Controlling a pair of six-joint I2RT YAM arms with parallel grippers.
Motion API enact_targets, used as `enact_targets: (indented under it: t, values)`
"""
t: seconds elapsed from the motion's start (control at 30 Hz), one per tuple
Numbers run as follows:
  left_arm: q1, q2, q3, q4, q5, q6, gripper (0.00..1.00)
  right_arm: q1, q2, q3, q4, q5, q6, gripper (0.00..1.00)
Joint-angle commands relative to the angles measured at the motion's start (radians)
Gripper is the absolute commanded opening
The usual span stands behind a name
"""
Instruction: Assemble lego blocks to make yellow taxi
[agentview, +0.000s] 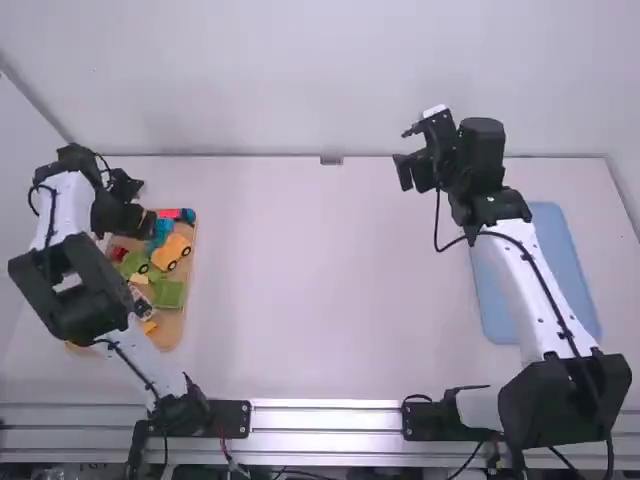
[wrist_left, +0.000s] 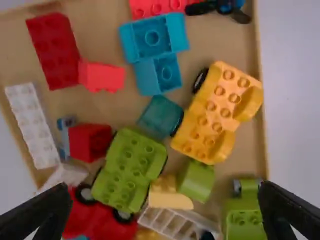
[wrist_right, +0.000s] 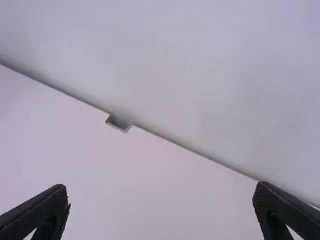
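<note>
The left gripper, at the upper left of the high view, has its jaws wide apart over the tan tray. In the tray lie a yellow wheeled block, a green wheeled block and a red brick. The right gripper, upper right, also has parted jaws; farther right, what looks like a blue mat lies on the white surface.

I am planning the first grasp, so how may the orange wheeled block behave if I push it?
The orange wheeled block will probably stay stiff, because its studded body looks like hard plastic. It may roll lengthwise, since a black wheel shows at its long side.
</note>
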Motion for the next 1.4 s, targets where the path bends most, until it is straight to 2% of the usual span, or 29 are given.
enact_targets:
  t: [0.0,0.2,0.3,0.47,0.6,0.67,0.8,1.07,1.1,1.17,1.37]
  values:
    - [-0.013,0.011,-0.043,-0.006,0.064,0.117,0.99,0.001,0.007,0.035,0.005,-0.003,-0.001,0.98]
    - [-0.051,0.012,-0.146,0.070,0.023,0.140,0.99,0.001,0.007,0.035,0.011,-0.004,0.000,0.98]
    - [-0.081,0.012,-0.220,0.127,-0.024,0.140,0.89,0.002,0.007,0.035,0.024,-0.004,0.000,0.98]
    - [-0.109,0.012,-0.286,0.210,-0.093,0.140,0.79,0.002,0.007,0.035,0.037,-0.006,0.021,0.98]
    - [-0.096,0.012,-0.304,0.245,-0.084,0.140,0.79,0.001,0.007,0.035,0.042,-0.006,0.037,0.98]
    - [-0.078,0.012,-0.304,0.269,-0.045,0.140,0.88,0.002,0.007,0.035,0.042,-0.006,0.037,0.98]
    - [-0.052,0.012,-0.304,0.282,0.019,0.151,0.92,0.002,0.007,0.035,0.042,-0.006,0.037,0.98]
    - [-0.050,0.014,-0.313,0.251,0.040,0.214,0.84,0.002,0.007,0.035,0.042,-0.007,0.037,0.98]
    - [-0.050,0.014,-0.314,0.240,0.040,0.222,0.79,0.002,0.007,0.035,0.042,-0.007,0.037,0.98]
    - [-0.051,0.014,-0.321,0.235,0.036,0.226,0.77,0.002,0.007,0.035,0.042,-0.007,0.037,0.98]
    - [-0.048,0.014,-0.363,0.298,0.012,0.223,0.77,0.002,0.007,0.035,0.047,-0.007,0.044,0.98]
